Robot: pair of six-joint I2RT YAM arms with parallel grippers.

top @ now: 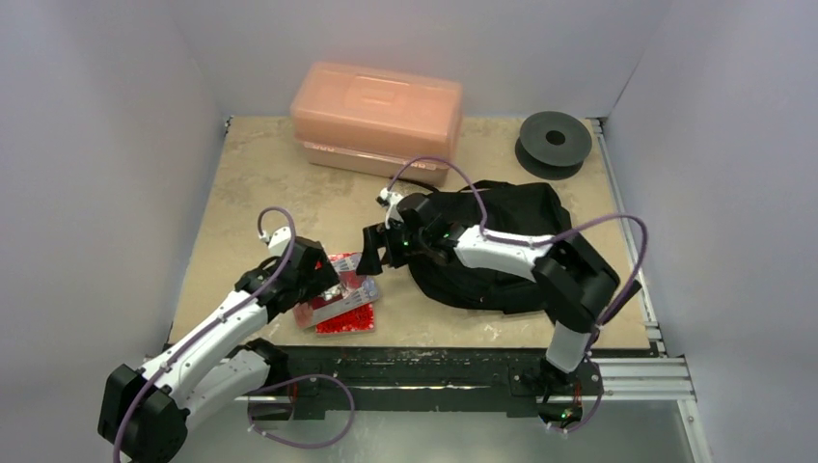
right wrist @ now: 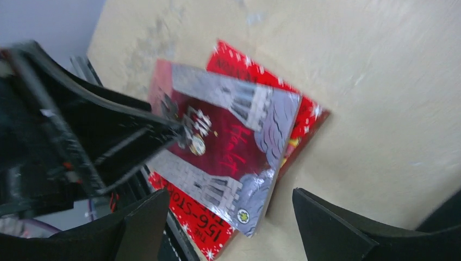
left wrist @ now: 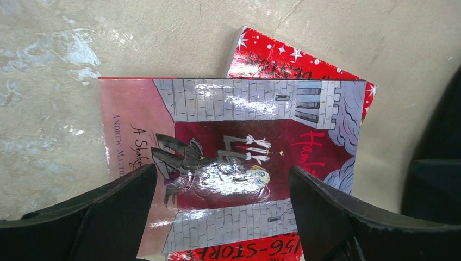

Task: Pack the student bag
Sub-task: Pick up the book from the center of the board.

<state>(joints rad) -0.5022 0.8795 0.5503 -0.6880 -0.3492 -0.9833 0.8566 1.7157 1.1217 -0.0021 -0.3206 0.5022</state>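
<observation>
Both arms reach toward the middle, pincers spread and empty.

The left arm (top: 207,338) rises from its base at the near left corner and stretches up and to the right, with the wrist pitched downward. The left pincer (top: 336,289) has its jaws wide apart, gripping nothing. The right arm (top: 502,249) bends at its elbow on the right and runs its forearm leftward. The right pincer (top: 371,249) points left and down, its black fingers (right wrist: 136,223) equally wide with nothing between them. The two pincers sit near each other, tips apart.
</observation>
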